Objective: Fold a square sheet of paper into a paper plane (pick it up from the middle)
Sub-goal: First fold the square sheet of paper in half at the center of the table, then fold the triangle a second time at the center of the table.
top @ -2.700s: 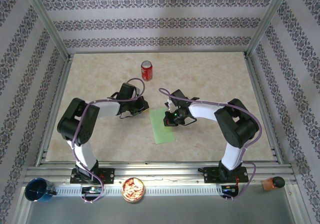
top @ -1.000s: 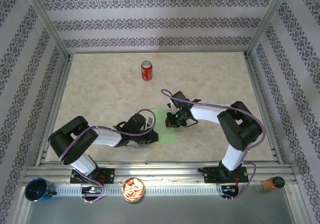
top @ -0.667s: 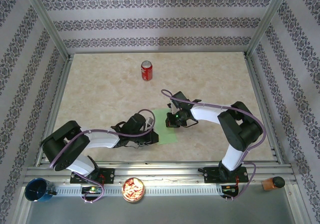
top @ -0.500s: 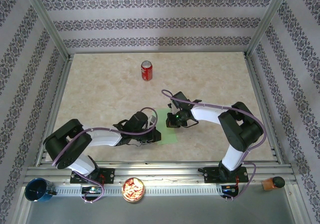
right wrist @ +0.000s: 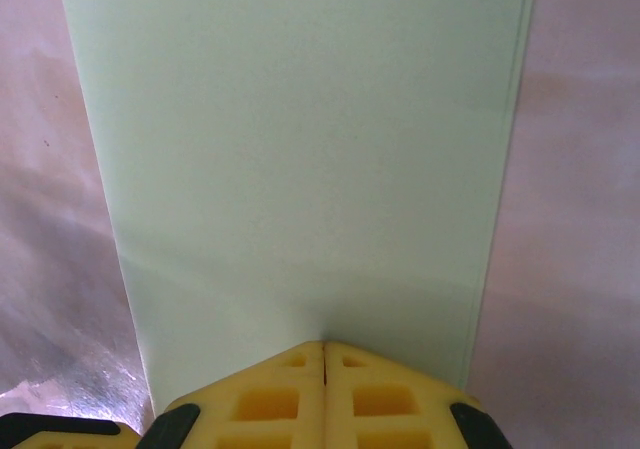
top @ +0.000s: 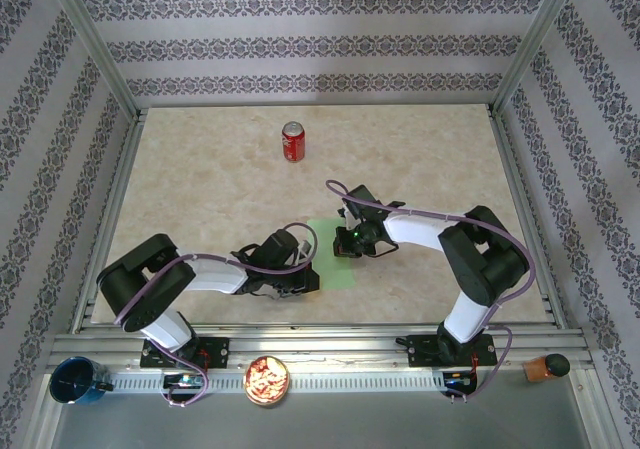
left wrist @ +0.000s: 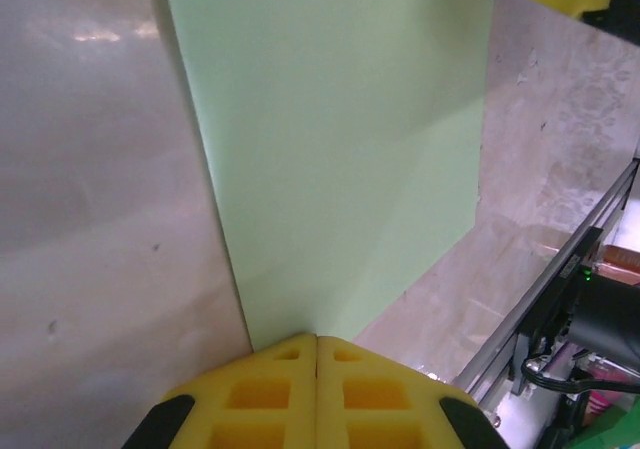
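No writing can be read on anything here.

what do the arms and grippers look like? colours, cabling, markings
The left arm and right arm have black joint housings, white links and a purple cable looped alongside. The left gripper and right gripper carry yellow moulded fingers with rectangular pockets. A green light glows on the right wrist.

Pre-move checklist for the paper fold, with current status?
1. left gripper shut, tip at a corner of the folded green paper: ok.
2. right gripper shut, tip on the paper's end: ok.
3. Paper flat on the table: ok.
4. Layers flush: not ok, thin offset strip along one long edge.
5. soda can apart from the paper: ok.
6. Firm pressing contact: cannot tell.
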Motion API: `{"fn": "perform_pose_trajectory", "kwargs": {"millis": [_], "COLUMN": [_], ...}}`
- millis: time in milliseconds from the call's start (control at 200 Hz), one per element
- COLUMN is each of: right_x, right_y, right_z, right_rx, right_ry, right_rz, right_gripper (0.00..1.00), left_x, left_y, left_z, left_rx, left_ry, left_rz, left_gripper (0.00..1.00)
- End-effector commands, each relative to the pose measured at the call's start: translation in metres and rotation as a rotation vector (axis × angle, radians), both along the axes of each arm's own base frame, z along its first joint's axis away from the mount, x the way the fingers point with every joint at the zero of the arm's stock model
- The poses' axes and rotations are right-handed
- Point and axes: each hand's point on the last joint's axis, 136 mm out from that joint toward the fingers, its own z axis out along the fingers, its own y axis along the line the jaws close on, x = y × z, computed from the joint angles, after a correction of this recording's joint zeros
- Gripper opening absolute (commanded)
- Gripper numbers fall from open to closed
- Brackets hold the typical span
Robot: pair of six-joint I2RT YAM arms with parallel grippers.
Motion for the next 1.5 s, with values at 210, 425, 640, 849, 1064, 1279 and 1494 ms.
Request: {"fn": "perform_pose_trajectory", "kwargs": {"millis": [210,425,640,849,1064,1279,1494], "right_x": [0.012,0.016,-0.011,-0.031,-0.041,-0.050,-0.061], "right_y": [0.007,-0.021,-0.042,-0.052,-0.050,-0.035,-0.028], "right_z": [0.047,0.084,0.083,0.070,0.058,0.050,0.034], "right_rx": [0.061,0.140,0.181,0.212,0.233,0.249,0.214], "right_ry": [-0.107,-0.203,-0.175,-0.137,-0.068,0.002,0.059], "right_rz": [0.011,-0.142,-0.224,-0.303,-0.329,-0.300,-0.277], "right_gripper": [0.02,0.13,0.19,0.29,0.34,0.36,0.39], "left_x": [0.042,0.102,0.150,0.167,0.155,0.136,0.130], "left_y": [0.015,0.017,0.008,0.004,0.009,0.020,0.029], "left_z": [0.073,0.080,0.062,0.037,0.011,-0.013,-0.024], "left_rx": [0.050,0.026,0.007,0.015,0.023,0.039,0.028], "left_ry": [-0.191,-0.163,-0.102,-0.049,-0.003,0.042,0.053], "left_rz": [0.045,0.084,0.093,0.092,0.099,0.107,0.122], "left_gripper": [0.14,0.14,0.10,0.08,0.08,0.07,0.07]}}
